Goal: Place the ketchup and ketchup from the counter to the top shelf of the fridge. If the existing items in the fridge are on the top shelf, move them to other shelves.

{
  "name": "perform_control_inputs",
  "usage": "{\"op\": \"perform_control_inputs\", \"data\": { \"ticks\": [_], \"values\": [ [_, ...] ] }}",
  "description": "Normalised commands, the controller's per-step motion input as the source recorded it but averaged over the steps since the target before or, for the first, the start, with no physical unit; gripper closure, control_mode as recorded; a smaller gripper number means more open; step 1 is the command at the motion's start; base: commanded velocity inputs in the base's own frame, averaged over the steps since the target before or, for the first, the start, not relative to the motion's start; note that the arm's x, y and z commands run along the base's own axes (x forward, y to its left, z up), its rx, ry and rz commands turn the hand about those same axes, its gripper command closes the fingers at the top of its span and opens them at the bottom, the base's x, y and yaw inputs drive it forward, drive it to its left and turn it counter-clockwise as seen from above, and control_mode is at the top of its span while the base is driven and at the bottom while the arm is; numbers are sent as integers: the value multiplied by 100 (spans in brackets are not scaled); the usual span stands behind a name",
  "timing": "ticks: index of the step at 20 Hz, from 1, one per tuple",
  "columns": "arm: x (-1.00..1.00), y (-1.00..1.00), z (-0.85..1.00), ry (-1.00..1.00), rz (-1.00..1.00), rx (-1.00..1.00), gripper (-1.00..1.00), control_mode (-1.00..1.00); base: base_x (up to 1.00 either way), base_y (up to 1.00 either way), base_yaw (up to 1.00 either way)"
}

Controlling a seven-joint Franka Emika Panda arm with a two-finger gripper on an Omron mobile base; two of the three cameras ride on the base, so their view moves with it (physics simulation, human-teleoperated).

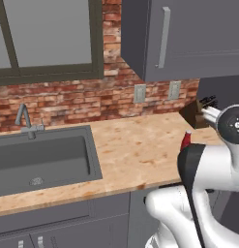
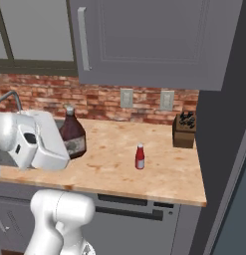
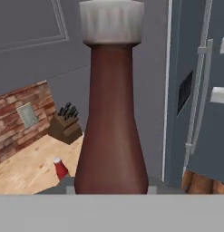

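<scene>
Dark ketchup bottle [image 3: 111, 113] gripped in jaws (white cap); tan counter [image 2: 159, 174] below.

Tan counter [image 2: 164, 174] w/ red ketchup [image 2: 140, 156], knife block [image 2: 184, 130], sink [image 1: 43, 157].

The counter [image 2: 159, 172] lay wide open around the small red ketchup bottle [image 2: 140, 156], bare wood on every side. The knife block [image 2: 184, 130] stood at the back right corner, well apart from it. The upper cabinet [image 2: 154, 40] overhung the worktop. Right of the counter, the fridge [image 3: 195, 104] wall and its long handle [image 3: 199, 95] hemmed that side.
</scene>
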Motion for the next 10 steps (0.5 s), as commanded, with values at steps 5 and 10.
{"op": "perform_control_inputs", "data": {
  "ticks": [5, 10],
  "values": [
    [-85, 23, 5, -6, 18, 7, 100, -100, 0, 0, 0],
    [-56, 34, 0, -1, 17, 1, 100, -100, 0, 0, 0]
  ]
}}
